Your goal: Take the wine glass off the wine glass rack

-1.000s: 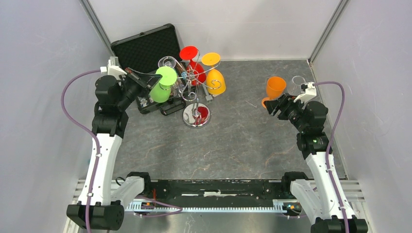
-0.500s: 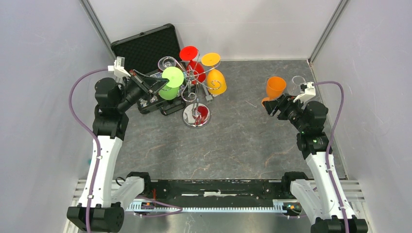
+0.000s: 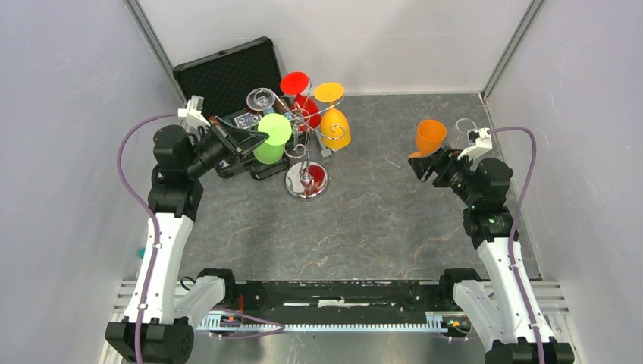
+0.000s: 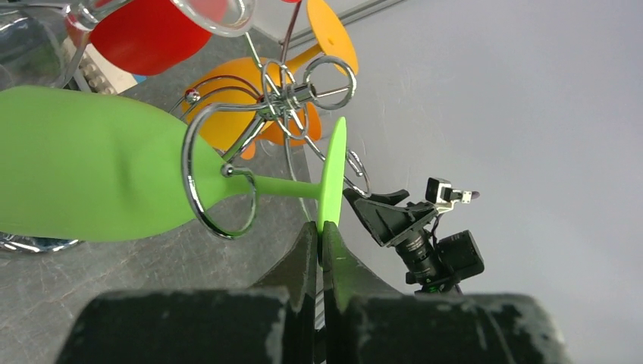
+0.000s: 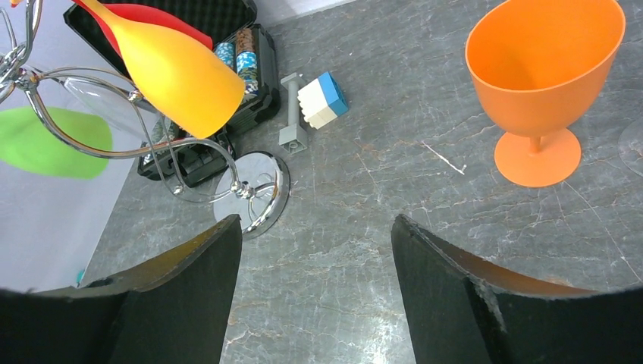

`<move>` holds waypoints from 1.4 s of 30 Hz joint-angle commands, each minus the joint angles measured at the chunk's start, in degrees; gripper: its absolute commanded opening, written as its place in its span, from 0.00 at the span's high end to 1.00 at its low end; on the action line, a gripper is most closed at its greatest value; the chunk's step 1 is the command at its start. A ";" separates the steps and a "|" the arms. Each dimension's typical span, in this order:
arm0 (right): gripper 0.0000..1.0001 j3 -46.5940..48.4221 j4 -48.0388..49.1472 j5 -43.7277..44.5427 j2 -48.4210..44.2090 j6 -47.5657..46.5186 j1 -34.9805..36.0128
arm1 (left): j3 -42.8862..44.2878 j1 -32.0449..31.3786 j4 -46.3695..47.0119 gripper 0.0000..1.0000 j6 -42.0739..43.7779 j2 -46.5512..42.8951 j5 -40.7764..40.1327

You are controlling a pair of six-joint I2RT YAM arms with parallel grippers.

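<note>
left gripper (image 4: 320,233): jaws pressed onto the thin edge of the foot (image 4: 332,171) of the green wine glass (image 4: 91,178), a pinch on very little material. the glass is off its hook on the wine glass rack (image 3: 307,180), held up by the jaws, its stem clear of the curled hook arm (image 4: 199,199), which lies in front of the glass. carry the glass away from the rack, keeping the stem clear of the hook's open mouth and the ball tip (image 4: 225,171). keep the move slow and level: the rack looks light, and the red glass (image 4: 144,34) and yellow glass (image 4: 220,129) hang close. watch for the foot pivoting in the pinch. right gripper (image 5: 315,227): jaws spread, holding nothing, near the orange glass (image 5: 542,76) standing on the table (image 5: 379,189), well apart from the rack.
</note>
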 commanded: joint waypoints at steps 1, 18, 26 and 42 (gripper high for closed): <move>0.23 0.06 2.49 -1.12 -1.00 0.10 -0.23 | -0.70 0.16 2.61 0.98 -1.80 0.34 1.79; 0.21 -2.24 8.11 -8.34 -0.47 2.04 -0.14 | 0.36 0.11 -14.34 0.98 1.13 -13.31 -4.95; 0.18 -6.09 14.20 -14.40 -1.38 3.96 -0.04 | -6.60 -0.05 -6.68 0.98 -8.75 -17.35 5.59; 0.09 -15.11 30.97 -18.93 -1.94 14.18 3.41 | -13.17 -3.07 12.62 0.98 -24.83 -21.89 11.12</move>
